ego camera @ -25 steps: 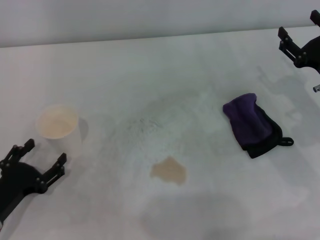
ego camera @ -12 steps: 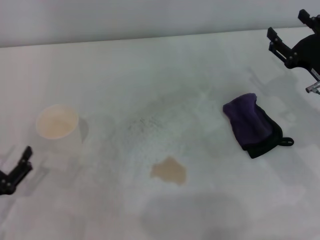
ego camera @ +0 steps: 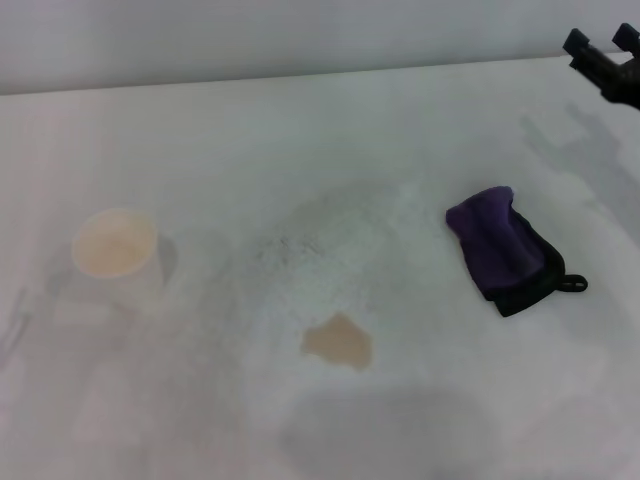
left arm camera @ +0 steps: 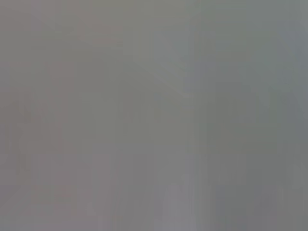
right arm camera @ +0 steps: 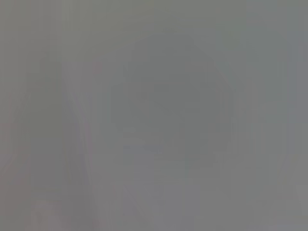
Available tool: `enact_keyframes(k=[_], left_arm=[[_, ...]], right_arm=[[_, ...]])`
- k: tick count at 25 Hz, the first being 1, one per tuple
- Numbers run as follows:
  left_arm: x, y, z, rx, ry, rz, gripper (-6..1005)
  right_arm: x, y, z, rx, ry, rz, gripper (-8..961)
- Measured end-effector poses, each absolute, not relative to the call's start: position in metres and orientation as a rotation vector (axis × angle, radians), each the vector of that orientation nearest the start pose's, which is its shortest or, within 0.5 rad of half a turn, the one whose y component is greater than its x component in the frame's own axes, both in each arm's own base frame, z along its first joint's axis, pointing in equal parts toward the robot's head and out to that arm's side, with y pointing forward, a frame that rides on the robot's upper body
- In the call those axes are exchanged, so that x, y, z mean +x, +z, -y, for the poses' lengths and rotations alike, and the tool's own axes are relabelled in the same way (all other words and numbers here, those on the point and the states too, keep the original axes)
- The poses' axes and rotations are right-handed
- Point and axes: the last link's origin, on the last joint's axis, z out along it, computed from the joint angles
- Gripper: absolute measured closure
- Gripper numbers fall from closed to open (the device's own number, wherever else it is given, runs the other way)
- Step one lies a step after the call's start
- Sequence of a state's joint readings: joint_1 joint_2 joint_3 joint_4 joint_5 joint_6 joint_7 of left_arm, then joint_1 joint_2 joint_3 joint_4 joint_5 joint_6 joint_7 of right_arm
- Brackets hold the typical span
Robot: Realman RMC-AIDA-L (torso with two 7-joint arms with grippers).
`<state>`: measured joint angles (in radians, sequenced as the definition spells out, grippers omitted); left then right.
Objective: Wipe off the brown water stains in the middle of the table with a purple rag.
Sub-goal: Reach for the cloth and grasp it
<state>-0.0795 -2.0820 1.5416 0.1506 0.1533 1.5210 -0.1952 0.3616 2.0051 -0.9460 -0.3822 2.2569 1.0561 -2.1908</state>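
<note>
The purple rag, a dark bundle with black edging and a small loop, lies on the right side of the white table. A tan blotch, the brown water stains, sits near the table's middle, toward the front. My right gripper hangs open at the far right corner of the head view, well behind the rag and apart from it, with nothing between its fingers. My left gripper is out of the head view. Both wrist views show only flat grey.
A white paper cup holding pale brown liquid stands at the left. Faint grey smudges and speckles spread over the table between cup and rag. The table's far edge meets a grey wall.
My left gripper, beside the cup a second ago, has drawn back out of view. The right gripper has stayed near the far right corner. Rag, stain and cup have not moved.
</note>
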Motion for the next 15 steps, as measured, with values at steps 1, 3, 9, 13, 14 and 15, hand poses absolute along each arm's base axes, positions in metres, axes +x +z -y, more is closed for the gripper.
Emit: enact_keyframes(k=[1,3,9,13,14,15], left_arm=[[-0.369,0.006,-0.204,-1.632,-0.702,0.388,118],[-0.37,0.012,-0.207,-1.595,-0.697,0.38,118],[-0.369,0.021,-0.218,-1.54,-0.658,0.321,118],[-0.365,0.024,-0.227,-1.531,-0.671,0.299,118],[-0.365,0.025,-0.229,-1.528,-0.672,0.296,118],[-0.365,0.026,-0.23,-1.521,-0.671,0.297,118]], right_arm=[[0.354,0.063,-0.35,-1.722,0.856,-0.83,140],[0.356,0.071,-0.355,-1.724,0.835,-0.921,140],[0.345,0.088,-0.37,-1.826,0.679,-1.048,140],[0.324,0.103,-0.384,-1.894,0.502,-1.121,140],[0.317,0.107,-0.387,-1.904,0.455,-1.119,140],[0.31,0.108,-0.389,-1.927,0.384,-1.114,140]])
